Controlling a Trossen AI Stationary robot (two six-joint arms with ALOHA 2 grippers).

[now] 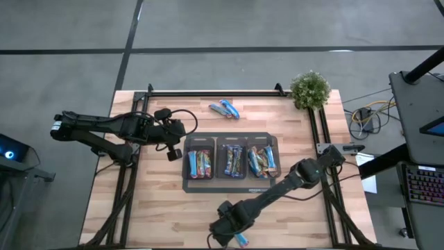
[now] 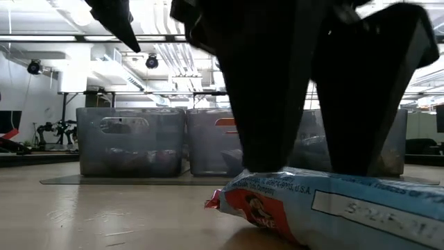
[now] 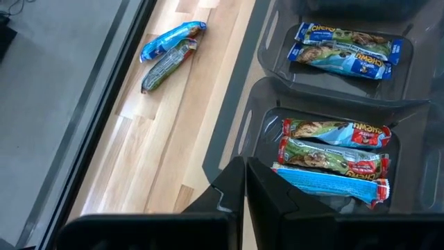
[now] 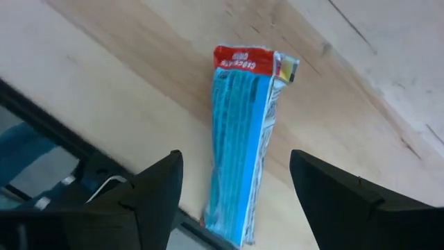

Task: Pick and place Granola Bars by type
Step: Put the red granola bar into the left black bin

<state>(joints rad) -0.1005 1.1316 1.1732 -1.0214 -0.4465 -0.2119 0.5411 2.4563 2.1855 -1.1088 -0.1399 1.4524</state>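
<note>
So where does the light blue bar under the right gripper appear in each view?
High view: light blue bar at the table's near edge, under the right gripper.
Low view: foreground, lower right.
Left wrist view: not in it.
Right wrist view: centre.
Shared landmark: the open right gripper straddling it.

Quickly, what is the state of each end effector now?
Left end effector: closed, holding nothing, beside the tray.
Right end effector: open, astride a light blue granola bar, not gripping it.
</note>
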